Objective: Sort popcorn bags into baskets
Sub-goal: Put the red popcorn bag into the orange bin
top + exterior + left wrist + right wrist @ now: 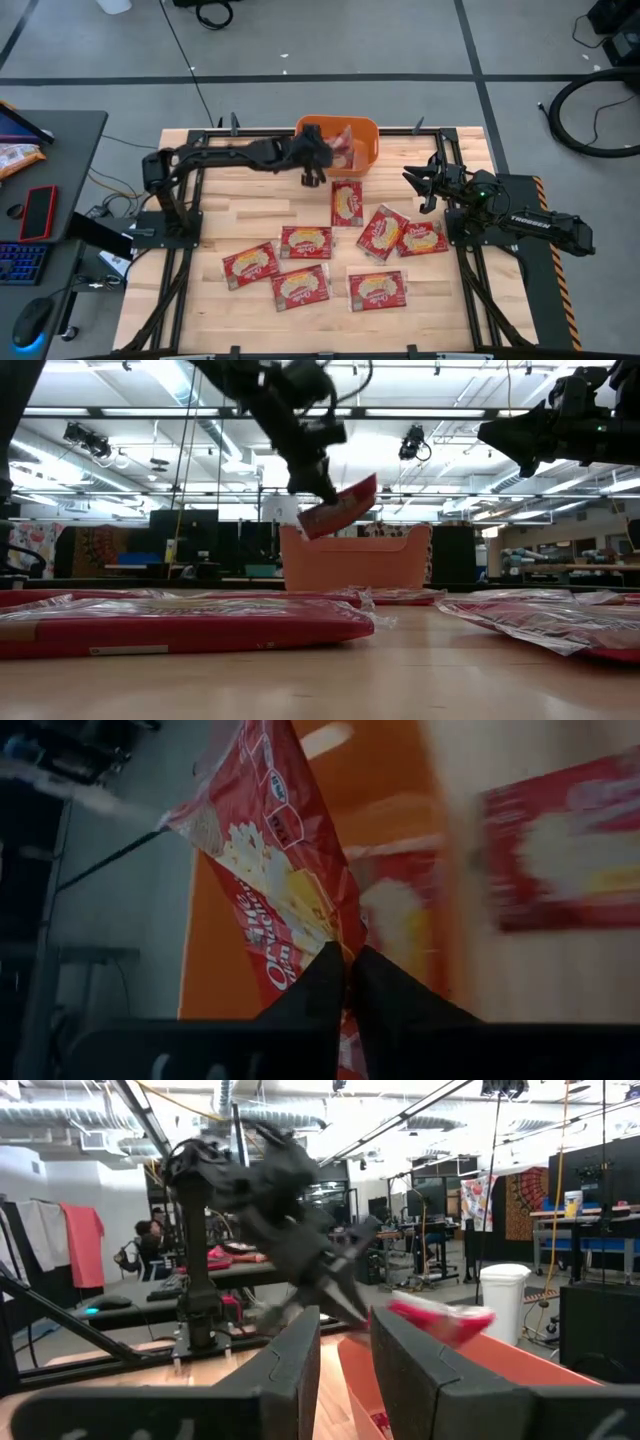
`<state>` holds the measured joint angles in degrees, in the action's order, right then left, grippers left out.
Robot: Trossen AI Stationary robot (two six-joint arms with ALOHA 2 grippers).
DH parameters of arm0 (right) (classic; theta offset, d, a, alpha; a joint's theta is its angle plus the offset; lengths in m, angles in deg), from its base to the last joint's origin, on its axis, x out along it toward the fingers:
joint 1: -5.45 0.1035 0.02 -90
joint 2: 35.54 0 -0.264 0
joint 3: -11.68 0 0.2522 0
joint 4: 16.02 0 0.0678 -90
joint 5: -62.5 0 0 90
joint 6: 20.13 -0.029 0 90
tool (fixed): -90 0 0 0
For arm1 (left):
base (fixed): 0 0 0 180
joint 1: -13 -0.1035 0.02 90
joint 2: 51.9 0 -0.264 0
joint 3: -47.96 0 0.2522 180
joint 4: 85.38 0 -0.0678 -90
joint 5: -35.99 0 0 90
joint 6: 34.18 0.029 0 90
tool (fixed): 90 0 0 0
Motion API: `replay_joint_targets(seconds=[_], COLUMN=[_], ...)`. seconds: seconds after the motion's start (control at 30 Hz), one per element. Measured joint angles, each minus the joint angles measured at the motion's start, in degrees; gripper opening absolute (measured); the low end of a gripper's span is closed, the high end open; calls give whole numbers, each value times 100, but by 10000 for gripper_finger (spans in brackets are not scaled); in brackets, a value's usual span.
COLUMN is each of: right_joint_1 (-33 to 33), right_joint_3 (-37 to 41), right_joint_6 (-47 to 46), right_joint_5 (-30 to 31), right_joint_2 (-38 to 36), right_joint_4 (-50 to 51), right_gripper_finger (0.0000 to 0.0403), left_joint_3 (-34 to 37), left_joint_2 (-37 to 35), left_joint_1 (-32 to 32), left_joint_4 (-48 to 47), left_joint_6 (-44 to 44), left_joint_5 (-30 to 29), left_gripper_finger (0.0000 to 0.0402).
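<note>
Holding one bag [340,507] clamped by its end in my left claw [348,960], I hang it above the orange bin [355,558], long axis slanting, free end raised. My right claw [428,186] waits apart, empty.

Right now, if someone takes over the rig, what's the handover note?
Left hand: shut on a bag, held tilted in the air at the bin, not yet released.
Right hand: holds nothing, fingers apart, parked off the table surface at the right side.
Bin: at the far edge of the table, with at least one bag already inside.
Left to do: drop the held bag, then sort seven bags lying flat on the table, from the one just in front of the bin to the near row.
</note>
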<state>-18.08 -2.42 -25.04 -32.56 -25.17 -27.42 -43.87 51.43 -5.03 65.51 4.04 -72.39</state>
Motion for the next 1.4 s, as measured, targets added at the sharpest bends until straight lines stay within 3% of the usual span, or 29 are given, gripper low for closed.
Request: replay_joint_targets(seconds=[0.2,0.3,0.47,0.67,0.87,1.1,1.4], right_joint_1=[-2,-2,-2,0,0,0,-1], right_joint_3=[0,0,0,0,0,0,0], right_joint_6=[0,0,0,0,0,0,0], right_joint_5=[0,2,0,0,0,0,-2], right_joint_2=[2,2,0,1,2,0,2], right_joint_4=[2,1,0,-2,0,0,0], right_gripper_finger=[96,96,96,96,96,96,96], left_joint_3=[64,33,-307,-406,-404,-400,-399], left_joint_2=[300,254,195,197,197,248,281], left_joint_1=[-291,-61,505,1161,1640,2269,3699], left_joint_4=[326,488,-227,-1851,-3239,-4099,-4839], left_joint_6=[-101,-160,-590,-1356,-2973,-4964,-7303], left_joint_5=[-132,-146,-75,1441,2015,1943,1313], left_gripper_finger=[84,131,177,182,182,182,183])
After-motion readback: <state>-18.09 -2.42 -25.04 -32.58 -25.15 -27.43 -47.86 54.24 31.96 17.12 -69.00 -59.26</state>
